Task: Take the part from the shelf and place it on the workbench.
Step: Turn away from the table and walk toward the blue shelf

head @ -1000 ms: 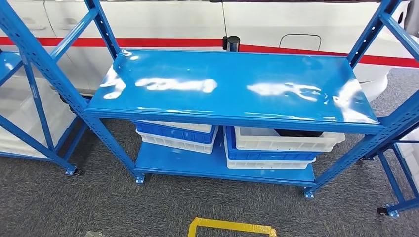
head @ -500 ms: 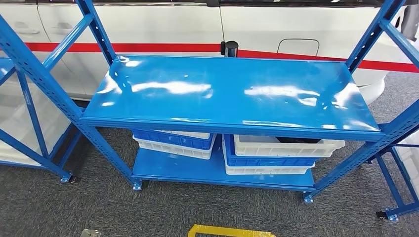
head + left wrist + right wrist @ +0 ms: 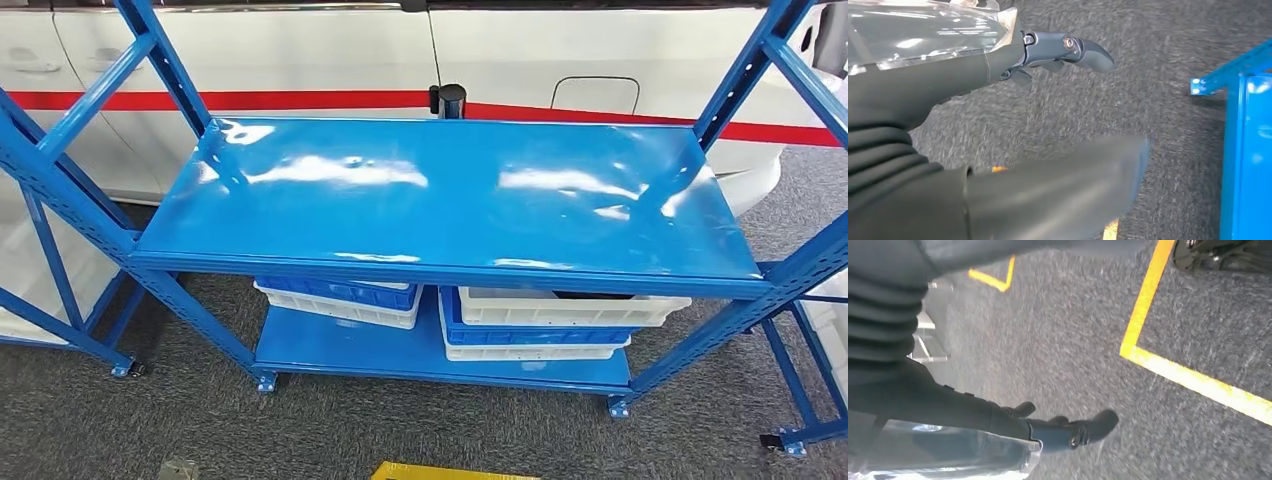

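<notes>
A dark part (image 3: 595, 295) lies in the upper white bin (image 3: 560, 308) on the right of the blue rack's lower shelf (image 3: 340, 350), mostly hidden under the glossy bare top shelf (image 3: 450, 200). My left hand (image 3: 948, 72) hangs over grey carpet beside a blue rack foot (image 3: 1243, 150), fingers (image 3: 1083, 50) and thumb apart, holding nothing. My right hand (image 3: 948, 405) hangs over the carpet too, its fingers (image 3: 1083, 430) stretched out with nothing in them.
Stacked blue and white bins (image 3: 340, 297) sit on the lower shelf's left. More blue racks stand at left (image 3: 40, 200) and right (image 3: 810, 330). A white car, a red barrier belt and a black post (image 3: 447, 100) are behind. Yellow floor tape (image 3: 440, 472) lies in front.
The whole picture has shifted: the camera has moved nearer the rack, which now sits larger and lower-left in view, and the yellow tape has slid toward the bottom edge.
</notes>
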You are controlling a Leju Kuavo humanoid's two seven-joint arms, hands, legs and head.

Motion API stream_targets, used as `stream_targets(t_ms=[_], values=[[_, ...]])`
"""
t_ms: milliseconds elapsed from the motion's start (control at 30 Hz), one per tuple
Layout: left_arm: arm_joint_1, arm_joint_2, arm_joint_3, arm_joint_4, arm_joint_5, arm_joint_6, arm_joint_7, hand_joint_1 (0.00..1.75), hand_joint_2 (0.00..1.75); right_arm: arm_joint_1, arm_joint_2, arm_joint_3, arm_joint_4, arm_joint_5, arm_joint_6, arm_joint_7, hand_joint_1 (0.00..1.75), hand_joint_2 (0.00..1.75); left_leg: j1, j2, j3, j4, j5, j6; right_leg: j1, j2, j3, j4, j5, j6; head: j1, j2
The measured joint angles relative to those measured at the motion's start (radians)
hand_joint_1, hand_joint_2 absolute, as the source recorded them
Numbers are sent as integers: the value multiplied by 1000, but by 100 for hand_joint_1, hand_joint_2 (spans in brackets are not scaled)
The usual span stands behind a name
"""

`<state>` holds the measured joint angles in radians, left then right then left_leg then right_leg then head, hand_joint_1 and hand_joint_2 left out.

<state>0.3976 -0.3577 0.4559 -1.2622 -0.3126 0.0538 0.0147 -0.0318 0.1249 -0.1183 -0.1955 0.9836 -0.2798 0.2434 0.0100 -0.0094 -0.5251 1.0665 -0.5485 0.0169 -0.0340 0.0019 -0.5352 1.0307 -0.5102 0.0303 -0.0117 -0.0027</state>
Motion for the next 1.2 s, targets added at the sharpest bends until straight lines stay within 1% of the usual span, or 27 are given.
stream_targets(t_ms=[33,100,133,167,200,233,267,300,333,367,400,467,500,533,600,800,967,1100,1200], values=[[-4,5,-9,20,8,3,3,0,175,0,-2,-1,-5,-20,6,-2,0,175,1,2,-26,49,-22,-6,0,-1,2,-2,0,-4,-1,0],[-8,17,-27,63,23,4,4,0,175,-1,-5,-2,-17,-63,18,-8,0,175,2,5,-100,175,-71,-14,2,-1,3,-2,-4,-10,-1,0],[-8,23,-36,87,30,4,5,0,175,-1,-8,-2,-25,-85,24,-12,0,131,2,5,-130,219,-81,-16,4,-1,4,-2,-6,-12,-1,0],[-7,28,-45,113,37,4,5,0,175,-1,-10,-2,-35,-108,30,-17,0,87,2,5,-146,231,-73,-16,5,-1,6,-2,-7,-15,0,0],[-7,34,-54,138,44,3,6,0,175,-2,-12,-2,-46,-129,36,-22,0,44,2,5,-143,207,-46,-13,7,-1,8,-2,-9,-17,-1,0],[-6,41,-63,164,51,3,6,0,175,-3,-13,-2,-57,-151,42,-28,0,0,2,6,-122,150,-7,-7,8,0,10,-2,-10,-18,-1,0],[-7,48,-72,187,58,2,6,0,131,-5,-15,-2,-68,-172,48,-34,0,0,1,6,-94,82,30,1,9,0,13,-3,-12,-20,-1,0],[-8,57,-80,211,65,1,6,0,87,-7,-16,-2,-78,-193,53,-39,0,0,-2,6,-72,27,43,8,11,1,15,-3,-14,-19,0,0],[-11,65,-90,234,72,-1,5,0,44,-8,-18,-1,-88,-215,60,-45,0,0,-5,6,-58,-7,44,14,13,1,14,-3,-17,-17,0,0],[-13,73,-100,256,79,-3,5,0,0,-8,-20,0,-97,-239,67,-51,0,0,-9,5,-54,-19,35,18,14,0,13,-3,-19,-13,0,0],[-15,82,-110,278,87,-6,5,0,0,-7,-22,1,-105,-263,74,-57,0,0,-13,3,-53,-21,31,20,16,0,12,-3,-21,-8,0,0],[-20,98,-131,318,102,-9,3,0,0,-1,-28,6,-116,-314,88,-70,0,0,-14,2,-49,-32,60,6,19,-2,14,-7,-24,-14,0,0],[-27,106,-142,340,111,-11,3,0,0,4,-32,9,-120,-339,95,-76,0,0,-16,2,-47,-37,72,3,21,-2,16,-9,-23,-17,1,0],[-36,115,-154,361,119,-12,2,0,0,10,-37,12,-123,-366,102,-83,0,0,-17,2,-48,-39,77,0,22,-2,17,-13,-22,-20,1,0],[-56,134,-179,406,135,-14,2,0,0,26,-44,19,-129,-420,117,-96,0,0,-20,1,-49,-39,76,11,21,-2,20,-19,-18,-14,1,0],[-110,191,-248,527,184,-26,-2,0,0,72,-68,39,-145,-574,161,-135,0,0,-20,1,-48,-39,72,17,21,-2,28,-33,-15,-10,2,0],[-152,240,-305,623,225,-32,-7,0,0,106,-85,57,-156,-705,198,-168,0,0,-21,1,-48,-38,70,20,20,-2,29,-36,-15,-8,1,0],[-184,279,-349,699,257,-39,-8,0,0,134,-95,73,-164,-806,226,-194,0,0,-20,1,-47,-38,69,21,17,-2,29,-36,-16,0,1,0],[-204,303,-379,749,281,-44,-10,0,0,152,-105,84,-170,-882,247,-213,0,0,-19,1,-46,-38,69,21,17,-2,29,-36,-17,0,1,0]])
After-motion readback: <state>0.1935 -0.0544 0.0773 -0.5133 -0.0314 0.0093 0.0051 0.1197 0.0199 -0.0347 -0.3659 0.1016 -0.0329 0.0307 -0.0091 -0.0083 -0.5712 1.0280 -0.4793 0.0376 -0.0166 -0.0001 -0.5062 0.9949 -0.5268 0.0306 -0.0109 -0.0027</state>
